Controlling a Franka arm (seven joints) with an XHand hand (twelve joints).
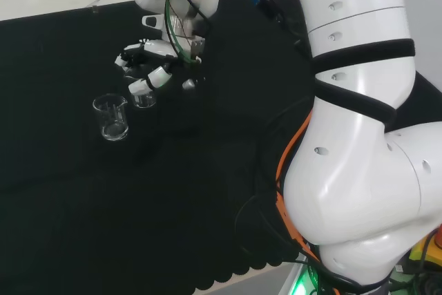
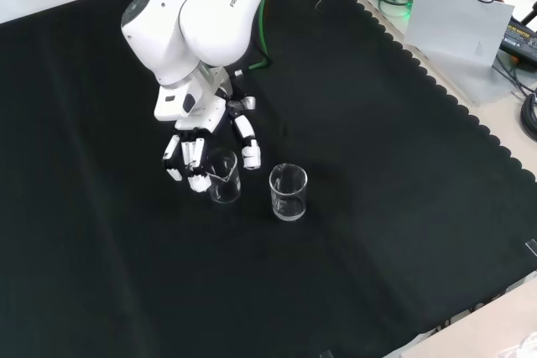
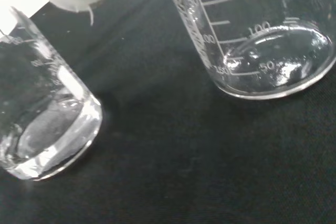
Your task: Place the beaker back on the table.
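Beaker (image 2: 224, 182) sits low over my worktop (image 2: 377, 207), fingers (image 2: 250, 150) curled round it; releasing carelessly could, I judge, knock it against the second beaker (image 2: 288, 192) just beside.

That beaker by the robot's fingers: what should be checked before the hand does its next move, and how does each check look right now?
1. Beaker by the hand upright: ok.
2. Its base down on the black cloth: cannot tell; the wrist view suggests it is.
3. Hand fingers curled round that beaker: ok, they seem to be.
4. Gap to the second beaker: ok, they stand apart.
5. Either beaker's contents: cannot tell; both are clear.
6. Path upward for the hand: ok; front view shows nothing above but the arm.
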